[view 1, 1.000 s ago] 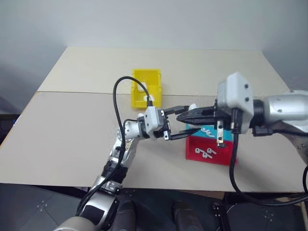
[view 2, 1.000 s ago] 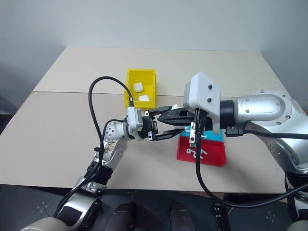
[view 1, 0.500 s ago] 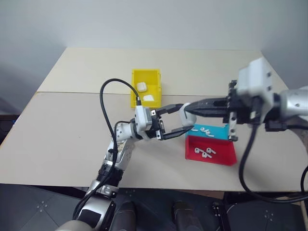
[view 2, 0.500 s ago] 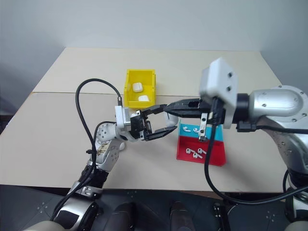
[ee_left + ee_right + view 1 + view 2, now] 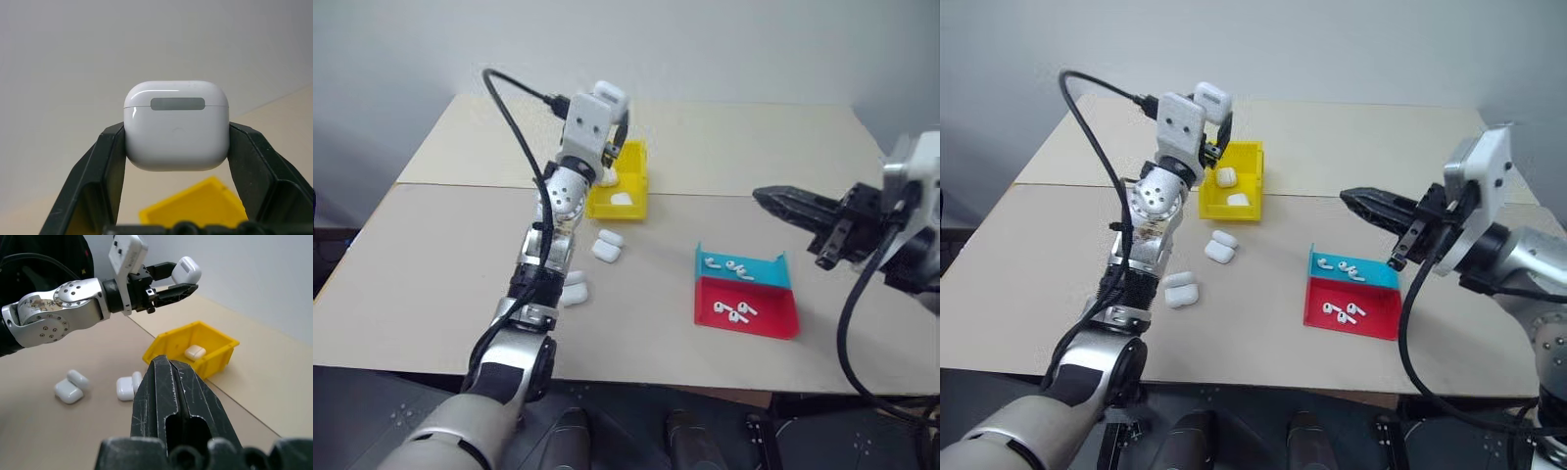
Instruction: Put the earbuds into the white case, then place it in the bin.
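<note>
I have the white case (image 5: 176,126) pinched across its sides in my left gripper (image 5: 176,142), frame centre; glossy, light, slippery. My right gripper (image 5: 175,396) is closed, empty.

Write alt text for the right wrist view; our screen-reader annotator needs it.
The left gripper holds a closed white case above the yellow bin, which contains another case. The right gripper is shut in the foreground.
</note>
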